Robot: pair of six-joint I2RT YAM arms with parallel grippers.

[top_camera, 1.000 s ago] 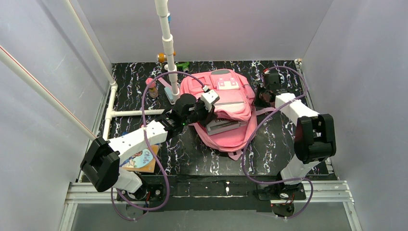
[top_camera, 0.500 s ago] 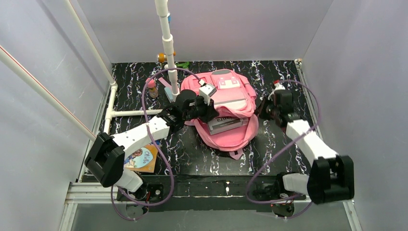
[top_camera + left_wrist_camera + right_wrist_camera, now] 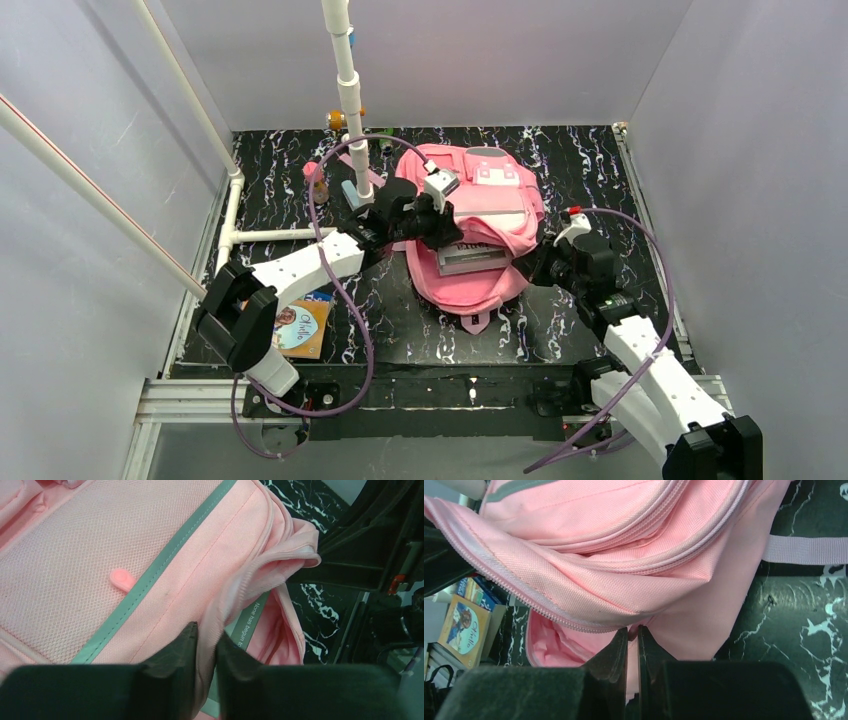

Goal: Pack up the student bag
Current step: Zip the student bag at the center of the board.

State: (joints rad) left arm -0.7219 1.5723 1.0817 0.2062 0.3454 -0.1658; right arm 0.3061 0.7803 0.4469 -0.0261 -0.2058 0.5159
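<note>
Fabric of the student bag [image 3: 485, 215] is pinched from two sides on the black marbled table [image 3: 590, 160]. The pink bag is seen lying flat at the middle of the table, its white patch toward the back wall and its main opening gaping toward the arms. The left gripper [image 3: 448, 238] is set on the upper lip of that opening. In the left wrist view its fingers [image 3: 182, 645] are drawn nearly together around a raised fold of the pink cloth [image 3: 100, 555], so the left gripper [image 3: 206, 634] is closed on the bag's edge. The right gripper [image 3: 532, 268] is placed at the bag's right side, raised above the table. In the right wrist view its two fingers [image 3: 616, 647] are shown almost touching, with a thin layer of the bag's fabric [image 3: 599, 540] caught between them just below the zip line; the right gripper [image 3: 632, 632] is thus clamped on the bag as well. A grey book [image 3: 470, 260] is seen lying inside the open compartment, and part of its printed spine [image 3: 248, 625] is visible past the left fingers. A picture book [image 3: 300, 328] is left on the table beside the left arm, well apart from the bag. A white pipe [image 3: 345, 90] is fixed upright to the left of the bag.
</note>
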